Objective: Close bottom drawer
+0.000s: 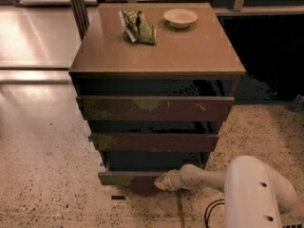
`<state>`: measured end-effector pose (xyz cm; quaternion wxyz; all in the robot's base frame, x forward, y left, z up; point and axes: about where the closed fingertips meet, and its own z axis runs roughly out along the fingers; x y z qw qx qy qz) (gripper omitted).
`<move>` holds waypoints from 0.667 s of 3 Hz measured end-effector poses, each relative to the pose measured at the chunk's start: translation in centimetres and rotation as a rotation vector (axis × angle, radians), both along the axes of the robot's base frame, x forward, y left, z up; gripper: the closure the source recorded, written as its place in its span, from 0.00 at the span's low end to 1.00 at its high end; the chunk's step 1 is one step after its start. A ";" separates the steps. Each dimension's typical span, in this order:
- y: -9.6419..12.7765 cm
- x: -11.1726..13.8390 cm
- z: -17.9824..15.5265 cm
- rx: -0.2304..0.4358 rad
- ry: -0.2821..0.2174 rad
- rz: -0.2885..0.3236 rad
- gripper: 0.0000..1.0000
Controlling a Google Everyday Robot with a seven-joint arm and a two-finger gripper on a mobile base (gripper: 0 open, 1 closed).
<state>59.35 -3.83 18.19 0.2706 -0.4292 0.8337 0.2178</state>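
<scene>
The brown cabinet [156,46] stands in the middle of the camera view with three drawers. The bottom drawer [126,177] is the lowest one; its plain dark-brown front still sticks well out of the cabinet, near the floor. My gripper [161,181] is at the end of the pale arm that reaches in from the lower right. Its tip rests against the right part of the bottom drawer's front. The middle drawer front [154,141] and the wide scratched top drawer front [154,108] sit above it.
A green crumpled snack bag [137,26] and a pale bowl [180,17] lie on the cabinet top. The robot's white body [254,194] fills the lower right. Speckled floor [47,184] lies to the left; a dark recess [270,56] is to the right.
</scene>
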 end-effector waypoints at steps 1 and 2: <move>0.0 3.1 -0.6 -0.010 -0.032 -0.021 1.00; 0.1 3.1 -0.5 -0.009 -0.034 -0.020 1.00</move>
